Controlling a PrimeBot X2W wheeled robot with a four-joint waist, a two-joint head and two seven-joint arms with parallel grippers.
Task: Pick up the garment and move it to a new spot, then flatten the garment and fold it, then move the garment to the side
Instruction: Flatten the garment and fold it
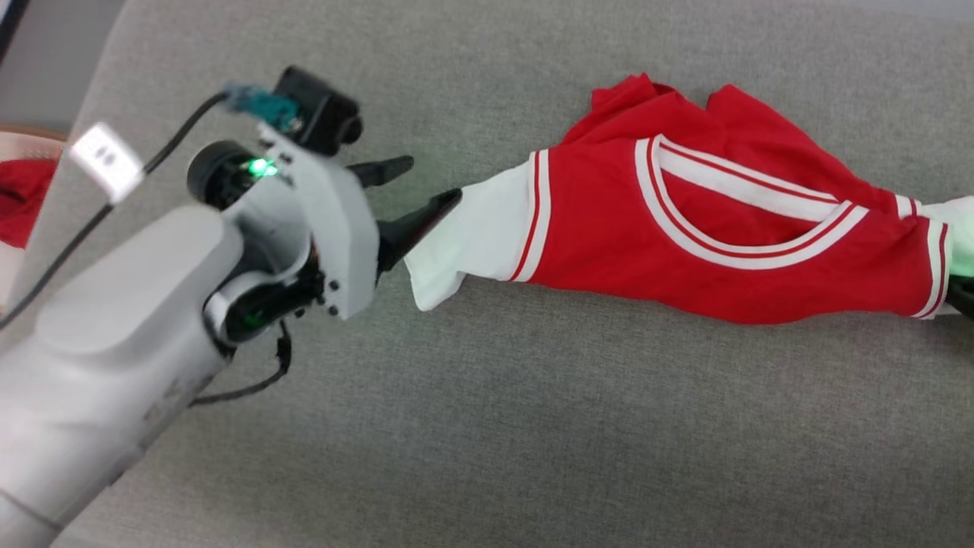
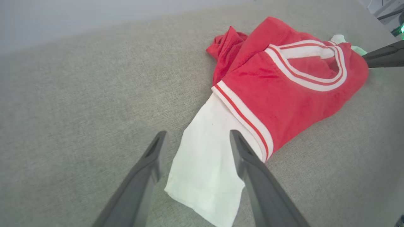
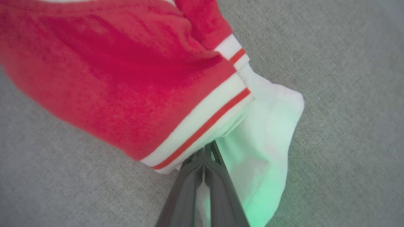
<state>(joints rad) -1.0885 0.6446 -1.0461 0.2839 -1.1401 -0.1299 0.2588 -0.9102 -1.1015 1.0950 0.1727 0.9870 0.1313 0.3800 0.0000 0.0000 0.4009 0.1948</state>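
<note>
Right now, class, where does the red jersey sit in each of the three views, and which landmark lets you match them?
Head view: the red jersey lies right of centre, reaching the right edge.
Left wrist view: the jersey is upper right, beyond the open left gripper.
Right wrist view: it fills the upper left, above the shut right gripper.
Shared landmark: its green-lit white sleeve.

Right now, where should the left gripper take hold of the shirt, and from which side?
Probably the shirt's near sleeve, from its loose hem end. It lies flat on the grey surface, stretched toward the open left gripper, whose fingers flank it; the right gripper pinches the far sleeve.
</note>
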